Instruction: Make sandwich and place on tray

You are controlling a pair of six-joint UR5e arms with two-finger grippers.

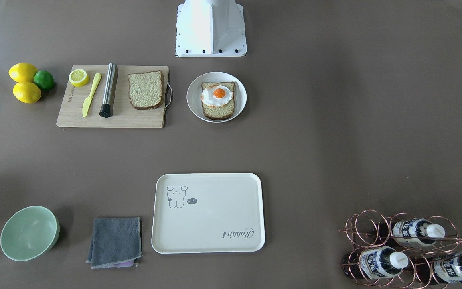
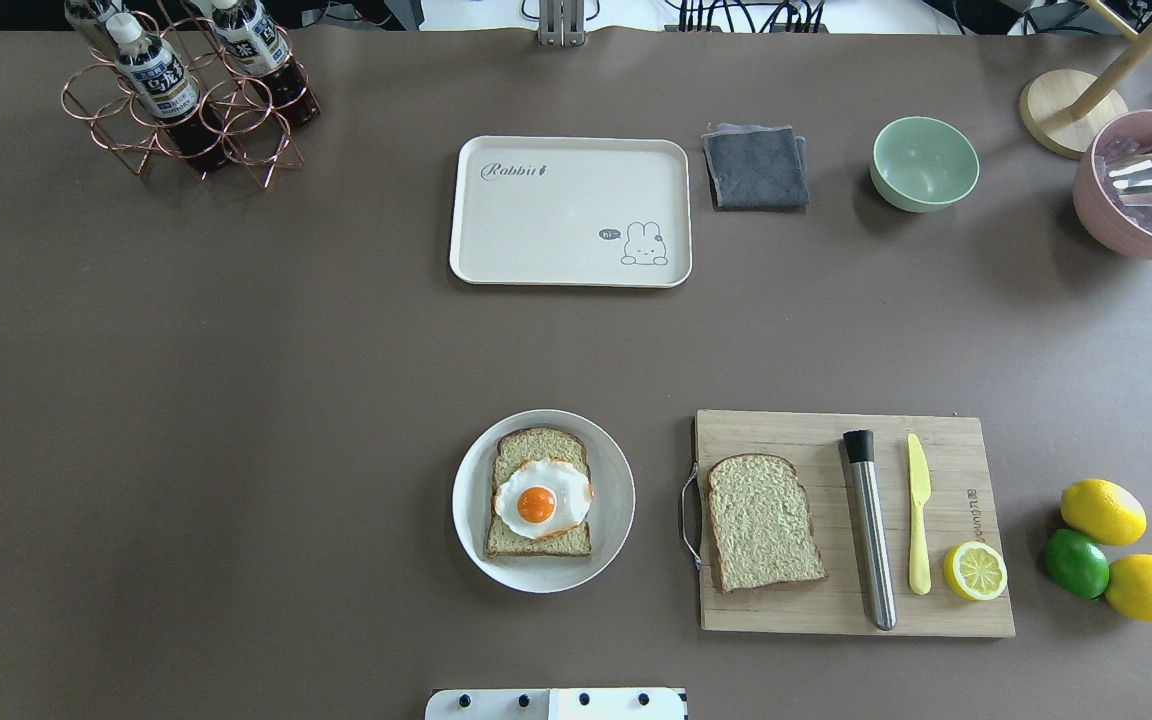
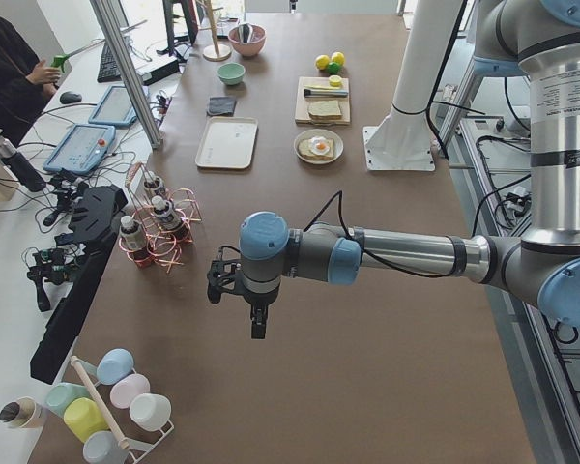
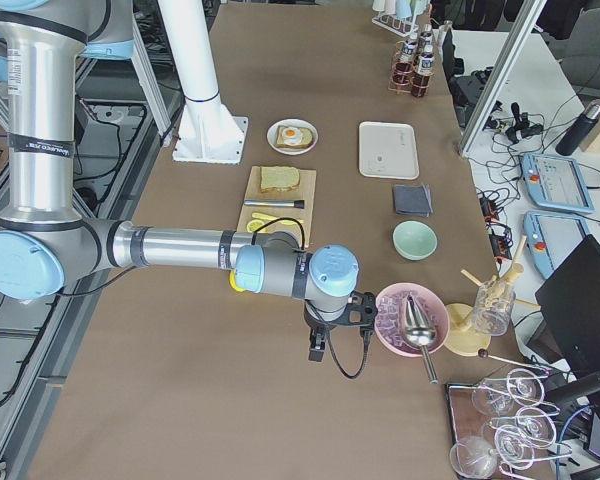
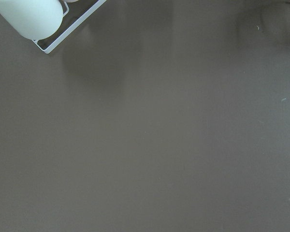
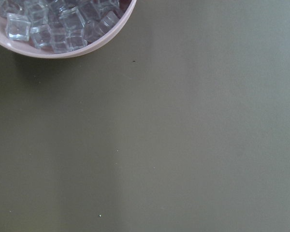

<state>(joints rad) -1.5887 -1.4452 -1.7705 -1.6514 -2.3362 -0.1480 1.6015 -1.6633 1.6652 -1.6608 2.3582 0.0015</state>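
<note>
Beneath my left gripper (image 3: 258, 327), which hangs pointing down over the bare brown table (image 5: 150, 145), the wrist camera catches only a corner of a white wire rack (image 5: 70, 30) and a pale cup (image 5: 29, 14) in it. The gripper itself shows only in the side view, and from there I cannot tell whether its fingers are apart or together. Just beside my right gripper (image 4: 318, 348), at the opposite end, sits a pink bowl (image 6: 67, 52) of ice cubes (image 6: 48, 24); that gripper too shows only from the side, its state unreadable. Well away from both, near my base, one bread slice (image 2: 539, 443) carrying the fried egg (image 2: 542, 500) lies on a round white plate (image 2: 611, 470). The other slice (image 2: 762, 520) lies on the cutting board (image 2: 946, 440) beside a steel muddler (image 2: 871, 540) and yellow knife (image 2: 919, 520). Farther out still lies the tray (image 2: 556, 220), well apart from the bread, a grey cloth (image 2: 756, 168) beside it.
</note>
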